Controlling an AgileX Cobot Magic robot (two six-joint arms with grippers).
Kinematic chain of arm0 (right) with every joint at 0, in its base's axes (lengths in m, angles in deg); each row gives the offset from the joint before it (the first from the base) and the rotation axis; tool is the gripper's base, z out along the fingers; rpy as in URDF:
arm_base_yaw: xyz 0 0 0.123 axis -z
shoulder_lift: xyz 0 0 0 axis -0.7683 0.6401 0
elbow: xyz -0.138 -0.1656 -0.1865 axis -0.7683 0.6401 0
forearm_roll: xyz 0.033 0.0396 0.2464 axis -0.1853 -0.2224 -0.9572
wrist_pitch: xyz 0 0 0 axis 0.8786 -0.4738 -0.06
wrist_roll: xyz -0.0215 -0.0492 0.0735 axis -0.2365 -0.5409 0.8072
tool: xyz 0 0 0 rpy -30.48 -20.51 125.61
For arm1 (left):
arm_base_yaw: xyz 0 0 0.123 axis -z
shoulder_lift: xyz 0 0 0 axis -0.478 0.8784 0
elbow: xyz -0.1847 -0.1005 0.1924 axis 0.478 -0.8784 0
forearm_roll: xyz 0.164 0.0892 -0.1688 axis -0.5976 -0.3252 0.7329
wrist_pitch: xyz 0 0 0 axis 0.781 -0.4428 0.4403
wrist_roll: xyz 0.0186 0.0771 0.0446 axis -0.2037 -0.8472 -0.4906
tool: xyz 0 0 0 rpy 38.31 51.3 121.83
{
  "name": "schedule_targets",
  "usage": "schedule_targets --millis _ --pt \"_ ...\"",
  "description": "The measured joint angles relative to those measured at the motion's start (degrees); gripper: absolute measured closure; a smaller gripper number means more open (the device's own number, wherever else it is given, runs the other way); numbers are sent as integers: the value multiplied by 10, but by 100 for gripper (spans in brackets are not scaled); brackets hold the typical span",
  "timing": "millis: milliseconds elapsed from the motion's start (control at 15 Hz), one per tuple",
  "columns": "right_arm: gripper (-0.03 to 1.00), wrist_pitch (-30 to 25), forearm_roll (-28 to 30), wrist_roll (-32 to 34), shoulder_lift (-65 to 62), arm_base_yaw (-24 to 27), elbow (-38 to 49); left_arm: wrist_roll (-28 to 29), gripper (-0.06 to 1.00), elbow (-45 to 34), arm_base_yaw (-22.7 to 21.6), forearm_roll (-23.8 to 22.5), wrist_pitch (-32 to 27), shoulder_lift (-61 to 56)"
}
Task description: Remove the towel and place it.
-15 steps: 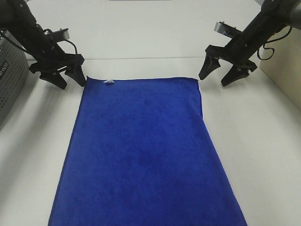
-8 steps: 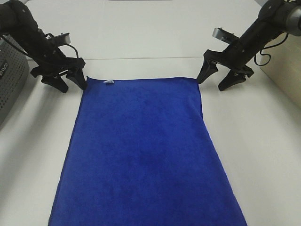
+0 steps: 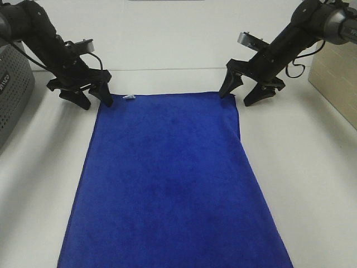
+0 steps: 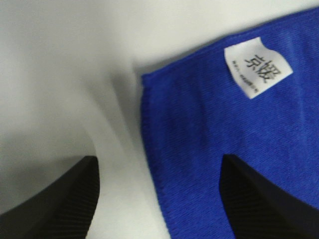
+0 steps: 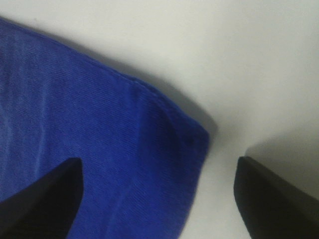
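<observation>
Here, plush rectangular towel (image 3: pixel 167 178) lies flat; left fingers (image 3: pixel 105 95) and right fingers (image 3: pixel 228 85) gape empty.

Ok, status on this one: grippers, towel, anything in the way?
Left gripper open, astride the towel corner by the white tag. Right gripper open, astride the other far corner. Towel flat, not yet gripped. Nothing lying on it.
</observation>
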Motion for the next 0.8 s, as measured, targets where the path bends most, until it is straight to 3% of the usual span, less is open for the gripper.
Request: schedule_targets --millis 333,533,800 --pt "20 45 9 0 5 -45 -1 0 29 6 47 45 36 15" --pt "21 46 14 0 5 -47 -1 0 29 7 52 49 38 17" --pt "42 55 55 0 6 -50 -4 0 38 7 54 49 44 18"
